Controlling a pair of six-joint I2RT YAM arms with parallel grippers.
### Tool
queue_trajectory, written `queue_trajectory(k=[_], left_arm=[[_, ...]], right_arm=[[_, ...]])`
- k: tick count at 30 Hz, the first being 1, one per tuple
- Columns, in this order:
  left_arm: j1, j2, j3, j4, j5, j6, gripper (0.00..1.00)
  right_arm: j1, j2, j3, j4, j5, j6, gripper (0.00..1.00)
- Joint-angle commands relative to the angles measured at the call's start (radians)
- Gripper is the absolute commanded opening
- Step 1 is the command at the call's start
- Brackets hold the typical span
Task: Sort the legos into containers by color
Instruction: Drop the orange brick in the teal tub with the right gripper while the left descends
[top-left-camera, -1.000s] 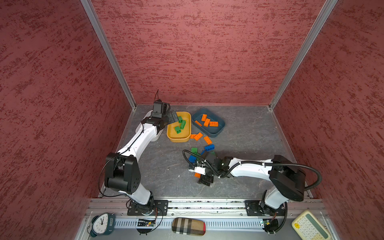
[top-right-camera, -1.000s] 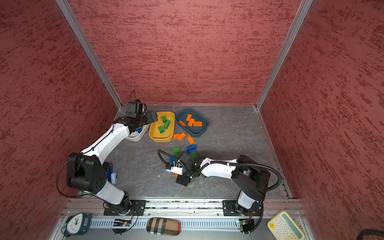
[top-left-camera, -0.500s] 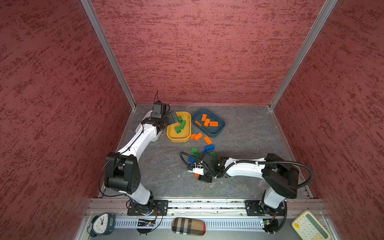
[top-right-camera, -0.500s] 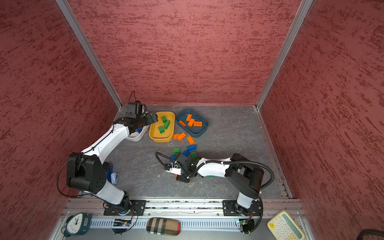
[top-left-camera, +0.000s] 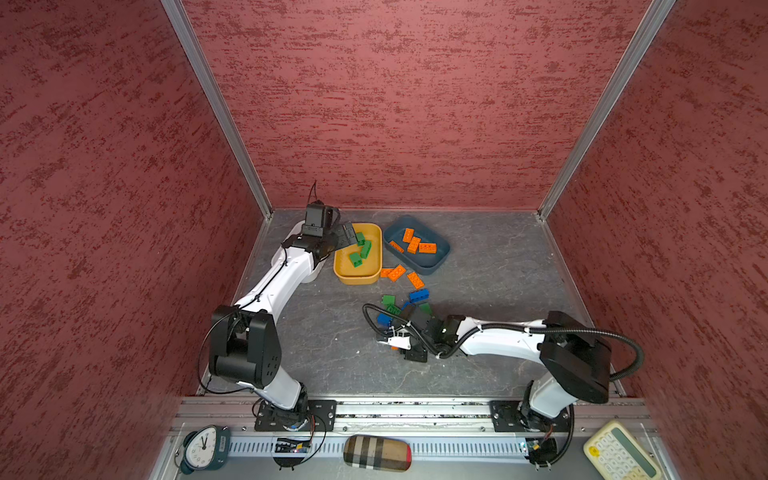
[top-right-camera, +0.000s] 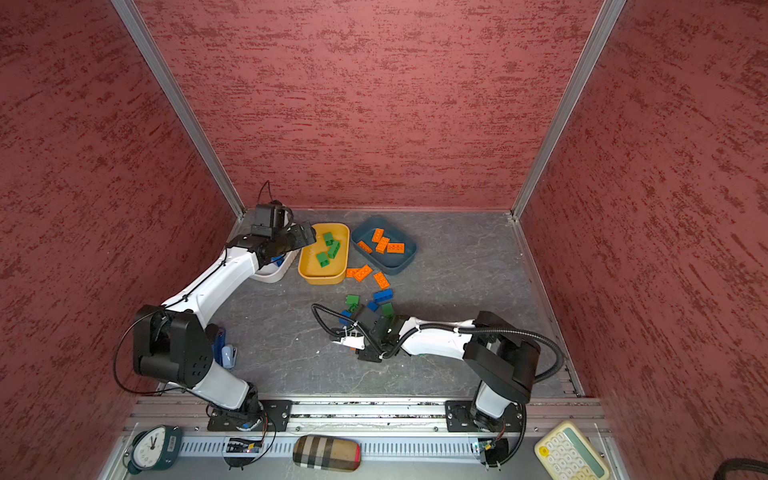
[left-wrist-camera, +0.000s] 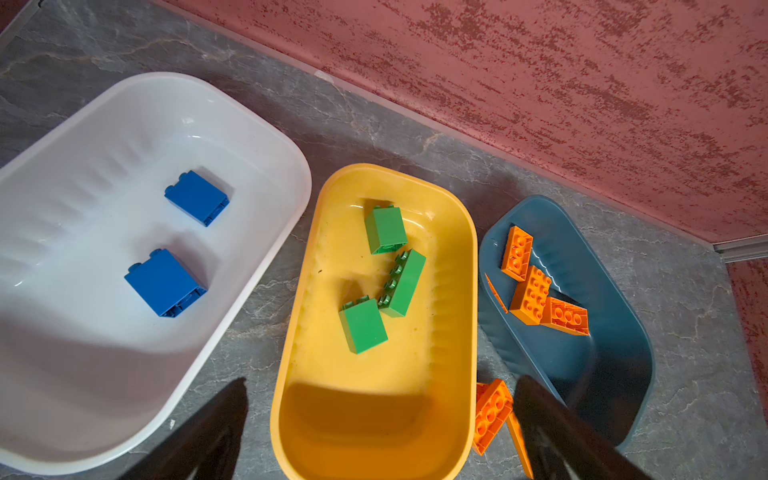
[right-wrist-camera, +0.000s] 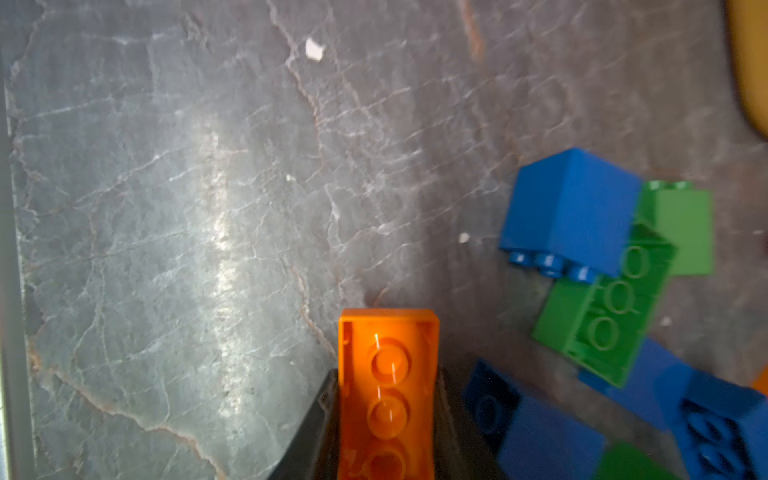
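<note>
Since a second ago my right arm has slid further in toward the loose pile and its jaws have drawn together. The right gripper (right-wrist-camera: 388, 415) is now clamped on an orange brick (right-wrist-camera: 388, 345), a finger on each long side and what looks like the hollow underside facing the wrist camera. It sits low over the grey table (right-wrist-camera: 166, 208); whether the brick has left the surface I cannot tell. Just beside it lie a blue brick (right-wrist-camera: 569, 208) leaning on a green brick (right-wrist-camera: 602, 324). The left arm has not shifted. The left gripper (left-wrist-camera: 382, 436) hangs with its jaws wide apart and nothing between them, over the near end of the yellow tub (left-wrist-camera: 471, 257). That tub holds three green bricks (left-wrist-camera: 385, 229). The white tub (left-wrist-camera: 257, 137) next to it holds two blue bricks (left-wrist-camera: 164, 282), and the teal tub (left-wrist-camera: 615, 374) on its other side holds orange bricks (left-wrist-camera: 530, 295) (a few more orange ones (top-left-camera: 397, 272) wait on the table just outside).
</note>
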Motion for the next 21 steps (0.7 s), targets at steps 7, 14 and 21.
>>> queue_trajectory(k=[7, 14, 21], left_arm=[[-0.054, -0.001, 0.068, 0.022, -0.007, 0.030, 0.99], [-0.144, -0.013, 0.083, 0.018, -0.056, 0.096, 0.99], [-0.231, -0.050, 0.030, 0.002, -0.064, 0.117, 1.00]], right_arm=[[-0.240, -0.134, -0.034, 0.380, 0.097, 0.255, 0.20], [-0.501, -0.049, 0.039, 0.530, -0.030, 0.548, 0.19], [-0.625, 0.243, 0.360, 0.388, -0.191, 0.652, 0.20]])
